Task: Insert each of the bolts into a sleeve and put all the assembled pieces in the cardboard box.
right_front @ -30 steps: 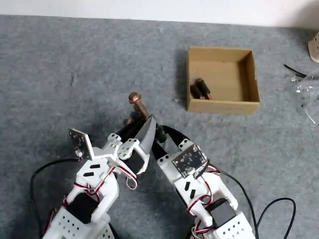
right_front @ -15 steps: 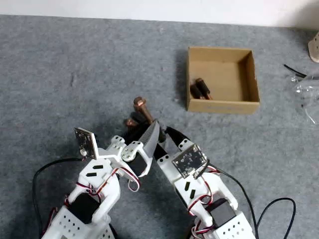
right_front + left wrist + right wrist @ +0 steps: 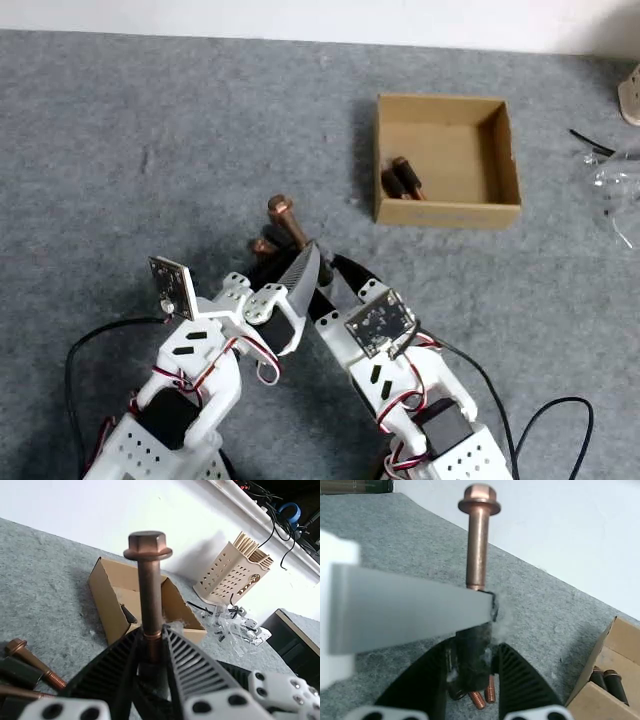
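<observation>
The left claw [image 3: 150,636] is clamped on the shank of a copper bolt [image 3: 150,587], head up. The right claw [image 3: 472,650] grips a black sleeve [image 3: 474,652] at the bolt's lower end. In the high view the left claw [image 3: 300,262] and the bolt [image 3: 283,215] sit slightly nearer the right arm than a second ago, and nothing has shifted in the last half second. The two arms are pressed close together at the near edge of the table. A stretch of grey carpet [image 3: 200,130] separates them from the cardboard box [image 3: 445,213], ahead and slightly to the right. The box holds two assembled pieces [image 3: 400,180]. Spare bolts [image 3: 262,245] lie just beside the claws, and plastic bits [image 3: 610,175] crowd the right edge.
</observation>
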Controlling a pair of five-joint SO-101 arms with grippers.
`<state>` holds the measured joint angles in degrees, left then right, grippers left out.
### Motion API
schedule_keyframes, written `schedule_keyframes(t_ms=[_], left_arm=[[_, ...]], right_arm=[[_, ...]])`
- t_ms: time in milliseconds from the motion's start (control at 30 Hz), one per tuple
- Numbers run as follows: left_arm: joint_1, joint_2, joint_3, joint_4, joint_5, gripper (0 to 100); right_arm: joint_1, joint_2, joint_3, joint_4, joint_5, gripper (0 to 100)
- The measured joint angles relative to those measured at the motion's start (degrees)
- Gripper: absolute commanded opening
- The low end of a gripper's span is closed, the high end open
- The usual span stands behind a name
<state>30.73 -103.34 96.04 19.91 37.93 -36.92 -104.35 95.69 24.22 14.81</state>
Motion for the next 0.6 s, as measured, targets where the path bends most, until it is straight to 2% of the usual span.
schedule_keyframes(t_ms=[233,600], left_arm=[[0.0,0.0,0.0,0.7,-0.4,26],[0.4,-0.1,0.0,2.8,-0.4,23]], right_arm=[[0.4,0.0,0.0,0.0,0.0,0.5],[1.7,0.0,0.0,0.0,0.0,0.5]])
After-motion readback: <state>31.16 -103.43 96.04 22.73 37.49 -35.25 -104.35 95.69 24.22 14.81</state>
